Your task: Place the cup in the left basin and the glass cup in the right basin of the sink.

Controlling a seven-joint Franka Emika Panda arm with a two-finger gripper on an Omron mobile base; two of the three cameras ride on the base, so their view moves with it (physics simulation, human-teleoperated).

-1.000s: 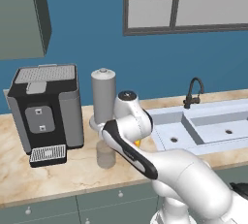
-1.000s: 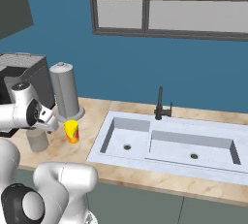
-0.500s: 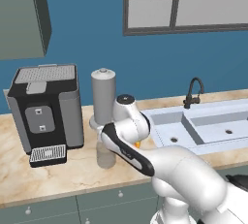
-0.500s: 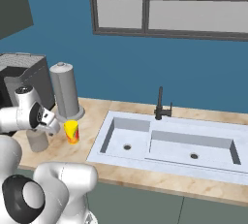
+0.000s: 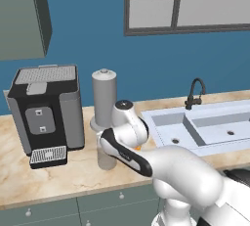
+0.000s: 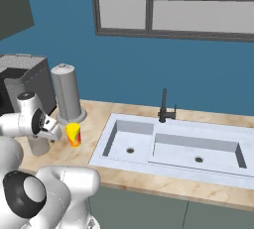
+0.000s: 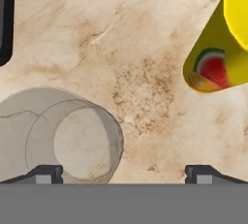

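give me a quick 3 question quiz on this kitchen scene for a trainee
1. True or false: the yellow cup already sits in the left basin.
2. Which object lies nearer the tool in the hand view: A) glass cup, B) yellow cup, C) faucet?
3. Fill in: the tall grey cylinder stands between the coffee machine and the ____.

Key: 1 false, it stands on the counter. 2 A. 3 sink.

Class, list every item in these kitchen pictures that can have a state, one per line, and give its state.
cup: upright on the counter, empty-looking
glass cup: upright on the counter, empty
gripper: open, above the counter, holding nothing
left basin: empty
right basin: empty
faucet: no water running
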